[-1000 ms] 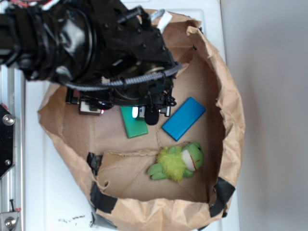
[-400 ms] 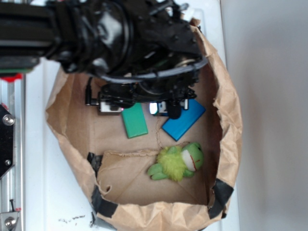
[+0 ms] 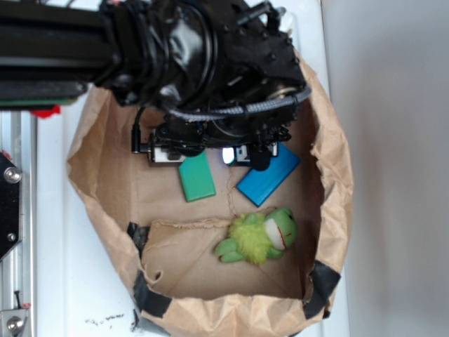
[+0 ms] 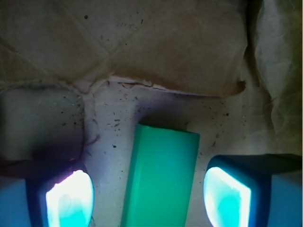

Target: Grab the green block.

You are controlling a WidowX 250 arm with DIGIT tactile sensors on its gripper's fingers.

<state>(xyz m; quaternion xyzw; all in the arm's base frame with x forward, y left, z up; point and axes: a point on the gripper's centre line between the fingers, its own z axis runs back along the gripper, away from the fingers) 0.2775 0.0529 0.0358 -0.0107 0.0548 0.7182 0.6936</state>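
Observation:
The green block (image 3: 197, 178) lies flat on the floor of the brown paper bag (image 3: 335, 184), its far end hidden under my arm. My gripper (image 3: 199, 156) hangs open just above that end, one finger on each side. In the wrist view the green block (image 4: 161, 179) runs lengthwise between the two lit fingertips (image 4: 68, 198), with a gap of bare paper on both sides. My gripper (image 4: 148, 201) holds nothing.
A blue block (image 3: 267, 175) lies at an angle just right of the green one, close to my right finger. A fuzzy yellow-green plush frog (image 3: 258, 236) sits nearer the front. The bag's crumpled walls ring everything, on a white table (image 3: 70, 281).
My arm has shifted right across the bag, so the fingers now straddle the green block instead of covering it. The block, blue block and frog have not moved.

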